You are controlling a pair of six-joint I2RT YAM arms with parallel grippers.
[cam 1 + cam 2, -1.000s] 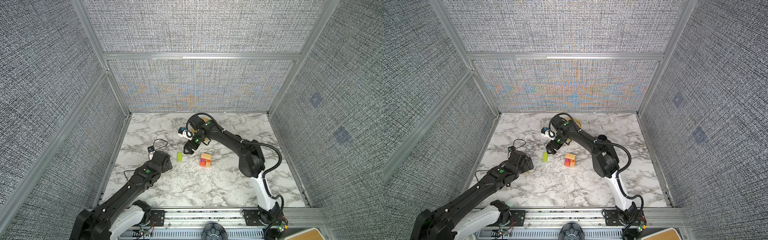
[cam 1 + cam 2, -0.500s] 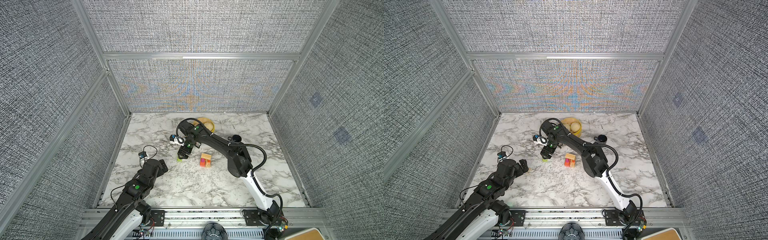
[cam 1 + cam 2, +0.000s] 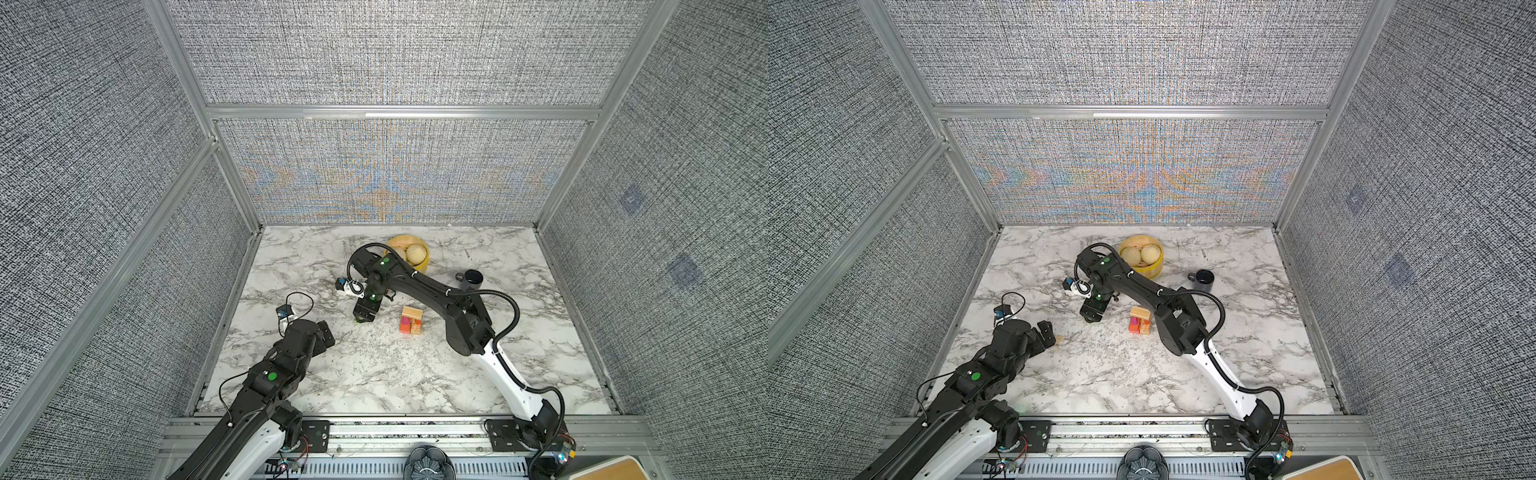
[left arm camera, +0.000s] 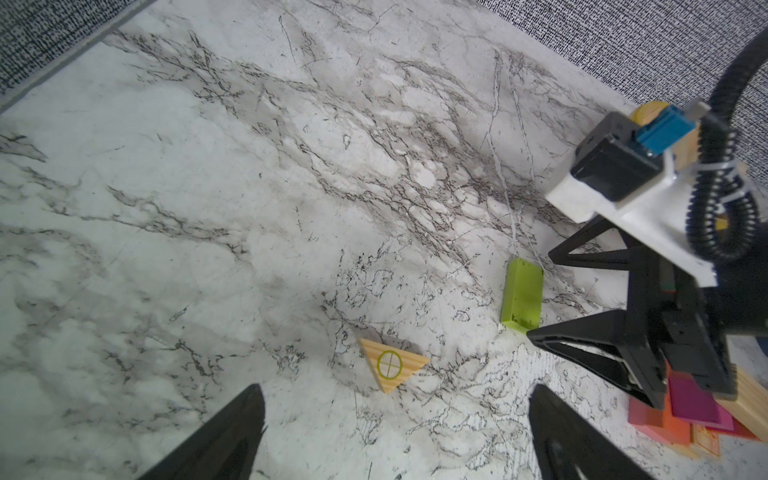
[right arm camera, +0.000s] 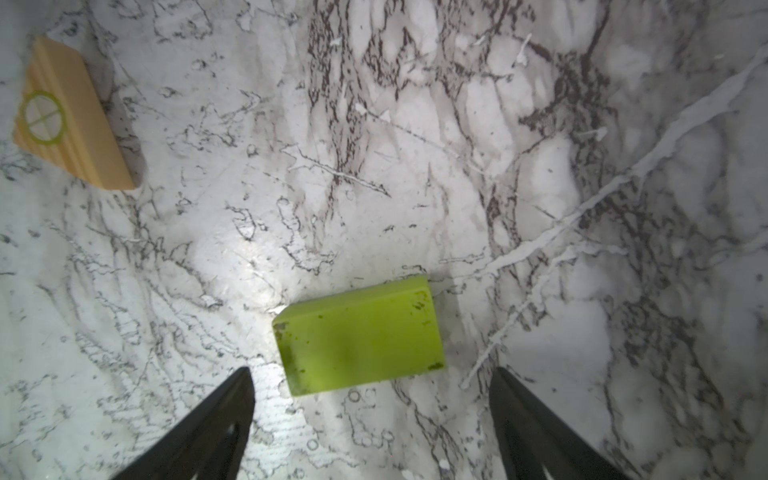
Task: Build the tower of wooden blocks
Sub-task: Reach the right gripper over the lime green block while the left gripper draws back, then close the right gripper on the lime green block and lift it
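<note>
The tower (image 3: 411, 321) (image 3: 1139, 321) is a low stack of wood blocks with a tan slab on top and pink, red and orange beneath. It also shows in the left wrist view as the tower (image 4: 690, 409). A lime green slab (image 5: 359, 336) (image 4: 522, 295) lies flat on the marble. My right gripper (image 5: 372, 370) (image 3: 363, 316) (image 3: 1092, 316) hangs open right over it, the slab's near edge between the fingertips, touching neither. My left gripper (image 4: 395, 386) (image 3: 326, 334) (image 3: 1047, 332) is open and empty, just short of a tan triangular block (image 4: 392, 365) (image 5: 66, 120).
A yellow steamer basket (image 3: 422, 266) (image 3: 1152, 270) with buns stands at the back, behind the right arm. A dark mug (image 3: 471, 279) (image 3: 1202, 279) is to its right. Grey walls close in the marble table (image 3: 374, 374) on three sides.
The right gripper has swung left and come down over the lime green slab, its jaws narrowing slightly. The left arm has drawn back toward the front left.
</note>
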